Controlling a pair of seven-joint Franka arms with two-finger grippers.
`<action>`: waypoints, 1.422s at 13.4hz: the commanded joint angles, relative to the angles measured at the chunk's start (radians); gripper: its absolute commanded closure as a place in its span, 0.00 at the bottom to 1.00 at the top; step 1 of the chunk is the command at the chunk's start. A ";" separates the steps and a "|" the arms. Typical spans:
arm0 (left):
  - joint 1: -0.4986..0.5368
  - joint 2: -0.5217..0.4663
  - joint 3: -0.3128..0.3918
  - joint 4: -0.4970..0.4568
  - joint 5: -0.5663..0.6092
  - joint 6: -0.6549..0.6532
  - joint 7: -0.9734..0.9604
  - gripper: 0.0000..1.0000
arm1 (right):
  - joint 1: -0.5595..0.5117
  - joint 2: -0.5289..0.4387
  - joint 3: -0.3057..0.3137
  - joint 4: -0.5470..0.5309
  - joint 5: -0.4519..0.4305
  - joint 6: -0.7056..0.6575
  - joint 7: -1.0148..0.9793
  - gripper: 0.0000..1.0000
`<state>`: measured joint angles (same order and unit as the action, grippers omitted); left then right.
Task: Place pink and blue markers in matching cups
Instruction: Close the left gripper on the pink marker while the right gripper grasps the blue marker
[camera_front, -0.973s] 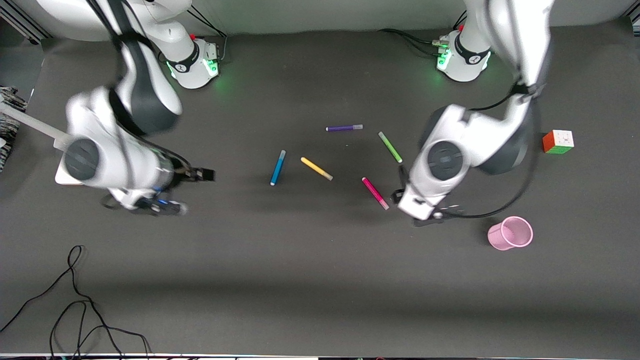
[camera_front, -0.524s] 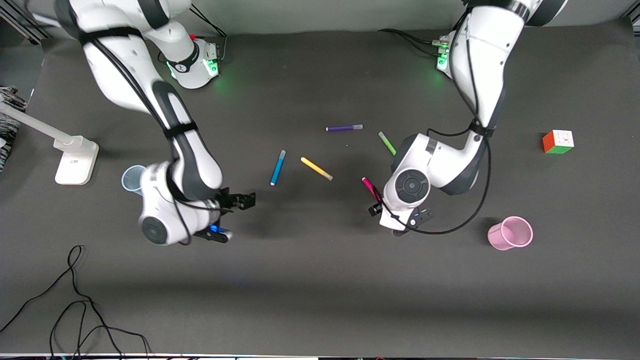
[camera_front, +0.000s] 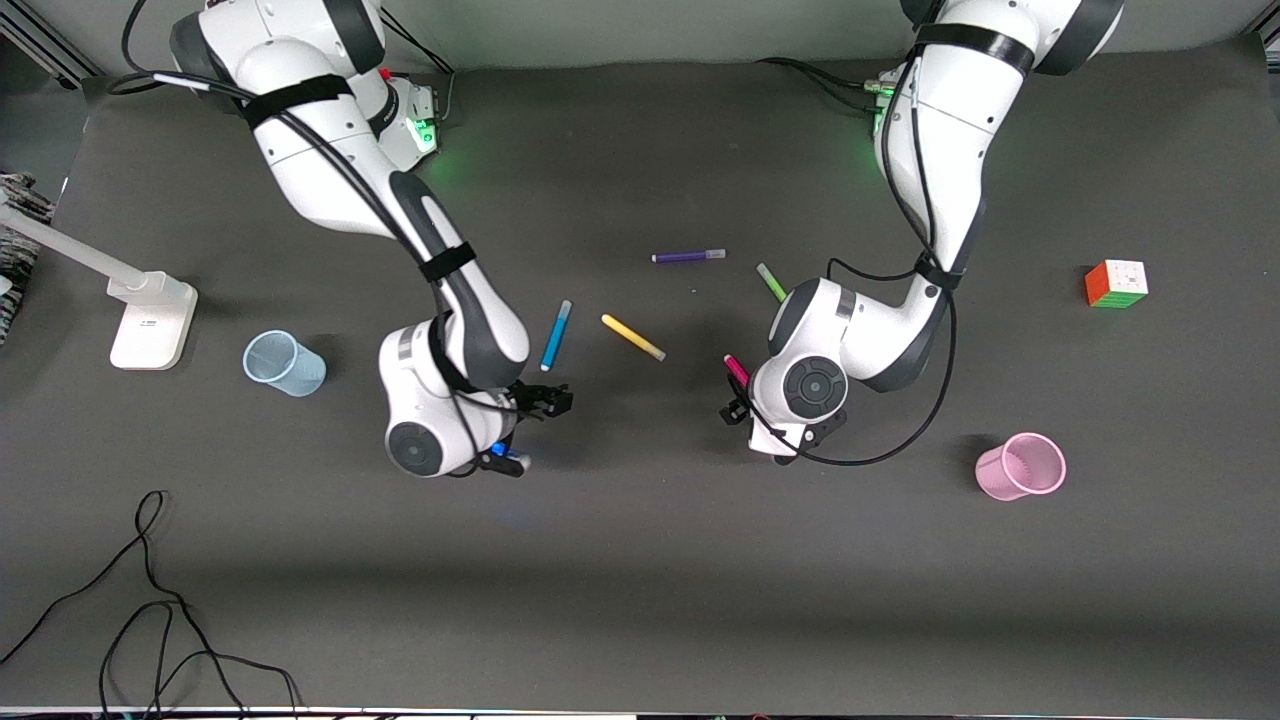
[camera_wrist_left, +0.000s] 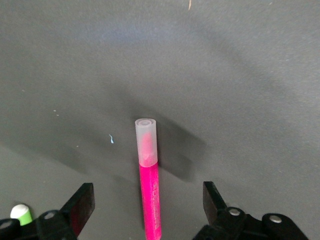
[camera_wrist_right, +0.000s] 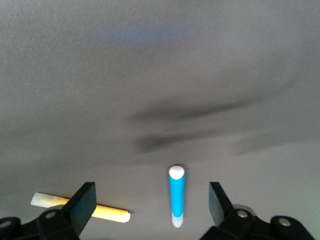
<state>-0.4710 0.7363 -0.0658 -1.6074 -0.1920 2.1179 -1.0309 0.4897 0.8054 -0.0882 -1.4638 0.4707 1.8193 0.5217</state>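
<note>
Plastic, light and slick, the pink marker (camera_wrist_left: 148, 190) mid-worktop lies between the left end effector's (camera_wrist_left: 145, 210) wide-open fingers (grip mid-barrel), while the right end effector (camera_wrist_right: 150, 210), open and empty, straddles the blue marker (camera_wrist_right: 176, 197).

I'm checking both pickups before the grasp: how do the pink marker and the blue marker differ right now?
The pink marker lies largely hidden under the left arm in the front view, while the blue marker lies in full view. The pink marker sits between the open jaws of the left gripper; the blue marker also lines up between those of the right gripper, but farther ahead. Both are slim, pale-capped, and flat on the table.
</note>
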 joint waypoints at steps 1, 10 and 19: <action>-0.009 0.015 0.006 0.014 -0.017 0.001 -0.021 0.19 | 0.000 0.037 -0.007 0.011 0.014 0.006 0.040 0.00; -0.009 0.020 0.008 0.011 -0.017 0.020 -0.020 1.00 | 0.013 0.049 -0.007 -0.026 0.014 0.005 0.044 0.05; 0.247 -0.038 0.014 0.370 -0.021 -0.549 0.208 1.00 | 0.027 0.032 -0.008 -0.058 0.014 -0.008 0.047 0.40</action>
<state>-0.3295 0.6918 -0.0430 -1.3819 -0.1974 1.7463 -0.9530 0.5041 0.8567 -0.0883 -1.4920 0.4717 1.8194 0.5467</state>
